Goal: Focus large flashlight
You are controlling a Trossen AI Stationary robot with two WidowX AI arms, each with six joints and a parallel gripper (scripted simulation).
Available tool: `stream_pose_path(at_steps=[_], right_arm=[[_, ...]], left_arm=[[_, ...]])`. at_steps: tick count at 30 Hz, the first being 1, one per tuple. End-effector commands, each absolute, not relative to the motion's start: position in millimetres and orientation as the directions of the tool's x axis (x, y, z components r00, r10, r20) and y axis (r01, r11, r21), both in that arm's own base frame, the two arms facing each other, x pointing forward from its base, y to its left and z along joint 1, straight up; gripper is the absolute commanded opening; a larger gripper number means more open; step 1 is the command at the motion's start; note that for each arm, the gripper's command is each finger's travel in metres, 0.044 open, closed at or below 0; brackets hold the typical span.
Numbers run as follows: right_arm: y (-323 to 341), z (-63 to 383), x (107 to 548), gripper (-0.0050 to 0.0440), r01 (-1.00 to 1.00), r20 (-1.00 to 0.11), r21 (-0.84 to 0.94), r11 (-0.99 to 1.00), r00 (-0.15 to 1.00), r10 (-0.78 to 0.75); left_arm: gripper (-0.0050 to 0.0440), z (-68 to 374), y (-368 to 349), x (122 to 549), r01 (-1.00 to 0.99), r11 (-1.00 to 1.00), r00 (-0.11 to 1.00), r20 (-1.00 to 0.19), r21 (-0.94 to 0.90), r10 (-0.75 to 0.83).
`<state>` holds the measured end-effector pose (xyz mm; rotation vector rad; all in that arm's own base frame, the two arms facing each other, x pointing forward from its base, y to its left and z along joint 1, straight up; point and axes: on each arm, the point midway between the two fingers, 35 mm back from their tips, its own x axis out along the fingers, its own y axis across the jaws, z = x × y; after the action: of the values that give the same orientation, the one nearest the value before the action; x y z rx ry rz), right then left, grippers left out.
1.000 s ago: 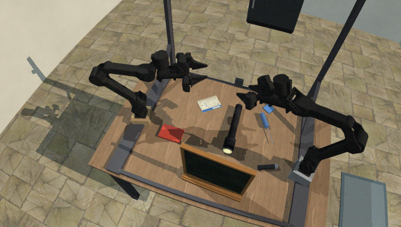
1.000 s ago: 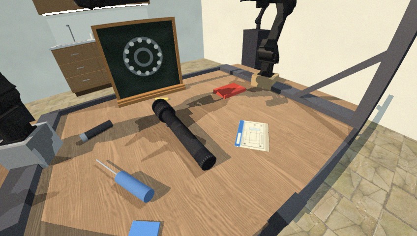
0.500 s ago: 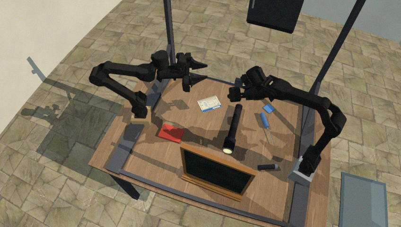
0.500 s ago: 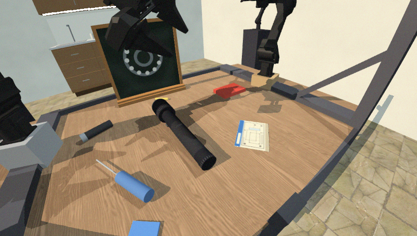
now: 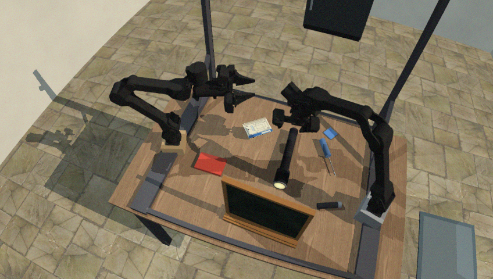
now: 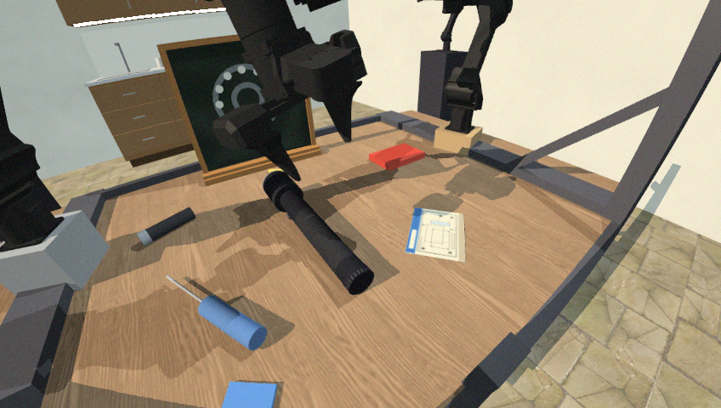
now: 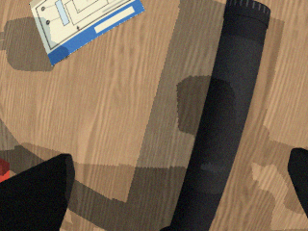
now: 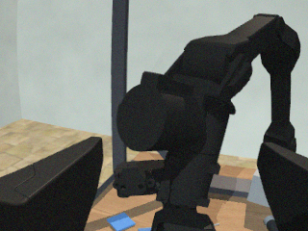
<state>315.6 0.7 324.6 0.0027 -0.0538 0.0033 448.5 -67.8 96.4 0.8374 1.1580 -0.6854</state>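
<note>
"Here we are at the table (image 5: 193,188) (image 6: 485,288) (image 7: 120,96) (image 8: 108,204), and where's the large flashlight (image 5: 288,150) (image 6: 323,235) (image 7: 217,125)?"

"Lying on the wood, its pale yellow lens facing the board (image 5: 268,207) (image 6: 192,100), with the head near it but apart. And the board is standing!"

"What about the left gripper (image 5: 293,127) (image 6: 323,159) (image 7: 186,164) (image 8: 165,202)?"

"Pointing down over the flashlight, fingers wide apart, nothing clamped. From its own wrist, the dark barrel runs between the two fingertips, though I can't call exactly how high they are."

"And the right gripper (image 5: 254,87) (image 8: 183,151)?"

"High over the far edge from the board, fingers apart too, nothing between them, well clear of the flashlight."

"Now the dots! Can you see them?"

"Partly; the left arm blocks some of the view. The ones showing sit on the larger printed ring, not between the two rings."

"And around the flashlight?"

"A cream-and-blue card (image 5: 257,127) (image 6: 439,235) (image 7: 79,24) lies on one side, with a red block (image 5: 210,163) (image 6: 397,155) (image 7: 4,173) beyond. Across on the other side: a blue-handled screwdriver (image 5: 325,148) (image 6: 232,320) (image 8: 144,229), with a blue square (image 5: 330,132) (image 6: 250,395) (image 8: 120,221) near its handle!"
</note>
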Motion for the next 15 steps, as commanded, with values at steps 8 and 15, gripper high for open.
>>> stream_pose_path(at_steps=[8,15], right_arm=[[0,333,314,0.0309,0.000,0.074,0.003,1.000,0.997,-0.001],[0,333,314,0.0309,0.000,0.074,0.003,1.000,0.997,-0.001]], left_arm=[[0.0440,50,-82,441,0.949,0.314,0.005,-1.000,0.004,-0.002],[0.0440,50,-81,442,0.947,0.322,0.012,-1.000,0.011,-0.003]])
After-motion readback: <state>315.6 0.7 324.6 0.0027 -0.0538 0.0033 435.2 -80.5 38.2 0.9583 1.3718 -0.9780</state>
